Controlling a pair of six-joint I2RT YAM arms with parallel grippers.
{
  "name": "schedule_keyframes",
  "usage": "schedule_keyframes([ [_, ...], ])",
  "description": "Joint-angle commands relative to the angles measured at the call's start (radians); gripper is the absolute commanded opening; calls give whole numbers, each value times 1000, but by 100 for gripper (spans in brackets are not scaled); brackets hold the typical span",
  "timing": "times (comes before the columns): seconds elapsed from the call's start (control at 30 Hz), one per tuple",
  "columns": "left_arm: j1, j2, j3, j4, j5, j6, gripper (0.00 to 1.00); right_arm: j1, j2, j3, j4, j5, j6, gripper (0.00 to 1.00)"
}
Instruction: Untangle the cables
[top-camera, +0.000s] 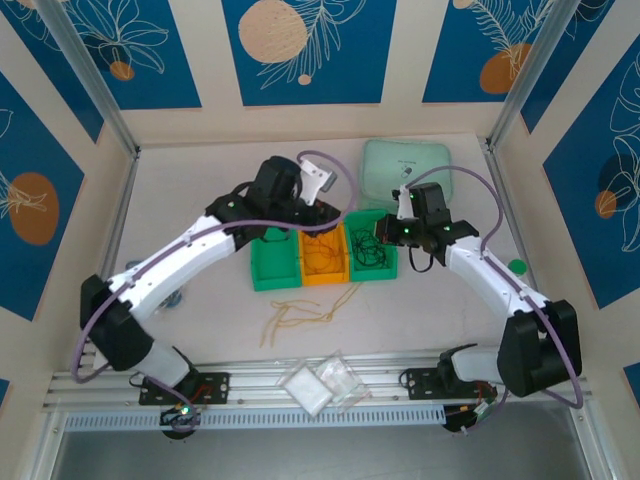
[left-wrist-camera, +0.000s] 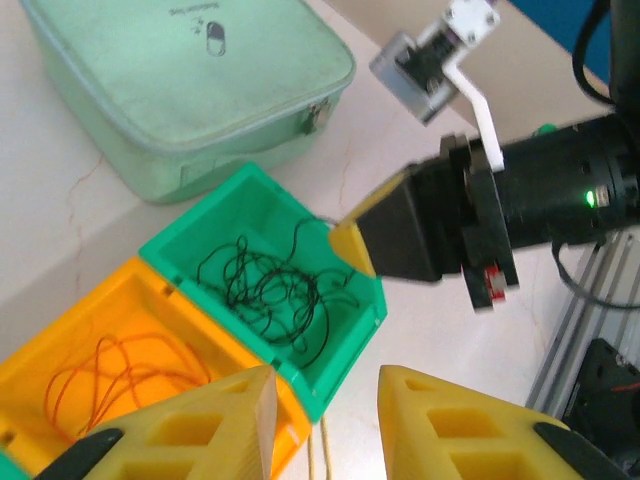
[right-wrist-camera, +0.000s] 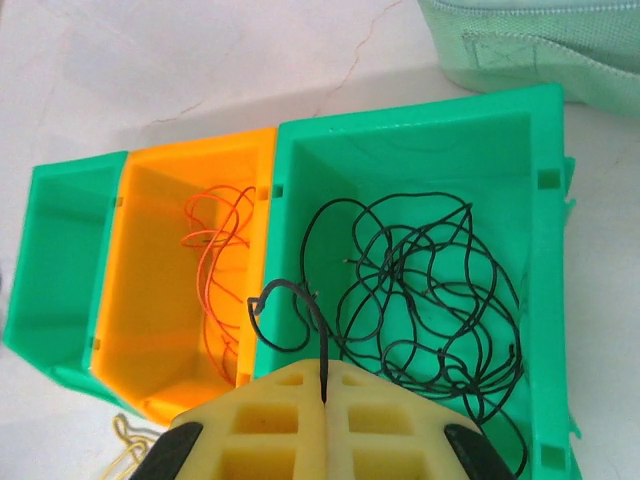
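right gripper (right-wrist-camera: 325, 385) pinches one black cable (right-wrist-camera: 290, 290) at the green bin (right-wrist-camera: 400, 150) edge, black tangle (right-wrist-camera: 430, 290) inside. left gripper (left-wrist-camera: 325, 400), jaws apart and empty, hangs near the orange bin (left-wrist-camera: 100, 290) with orange cables (left-wrist-camera: 110, 370).

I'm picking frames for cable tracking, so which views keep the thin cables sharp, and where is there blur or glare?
Top external: even light, soft shadows, pale yellow cables faint against the table. Left wrist: black cables sharp, left gripper blurred up close. Right wrist: black cables crisp, no glare, right gripper slightly soft.
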Motion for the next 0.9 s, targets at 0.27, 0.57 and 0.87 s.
schedule_keyframes([
  [0.27,34,-303,-330,-100,-134,-55,33,32,191,151,-42,121,-92,0],
  [0.57,48,-372,-428,-151,-136,-72,30,72,354,283,-153,210,-137,22],
  [0.87,49,-398,-491,-186,-139,-74,16,96,75,191,-180,240,-147,39],
])
